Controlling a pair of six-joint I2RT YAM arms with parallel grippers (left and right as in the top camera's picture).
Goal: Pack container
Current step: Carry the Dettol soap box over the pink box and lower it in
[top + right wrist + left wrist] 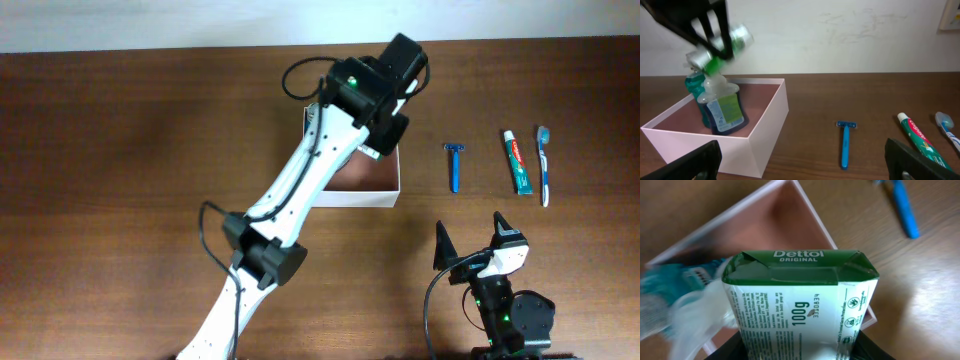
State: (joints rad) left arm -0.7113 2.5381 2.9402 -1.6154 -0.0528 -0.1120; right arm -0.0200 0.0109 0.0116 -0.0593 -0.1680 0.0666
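The container (362, 197), a square white-walled box with a reddish-brown inside, sits at mid table; it also shows in the left wrist view (807, 210) and the right wrist view (767, 132). My left gripper (385, 125) hangs over it, shut on a green and white Dettol soap pack (800, 295), which looks blurred in the right wrist view (730, 42). A teal bottle (722, 107) stands inside the container, also seen in the left wrist view (670, 285). My right gripper (470, 242) is open and empty near the front edge.
A blue razor (454, 166), a toothpaste tube (517, 162) and a toothbrush (544, 165) lie in a row to the right of the container. They also show in the right wrist view: razor (845, 145), toothpaste (917, 140), toothbrush (945, 125).
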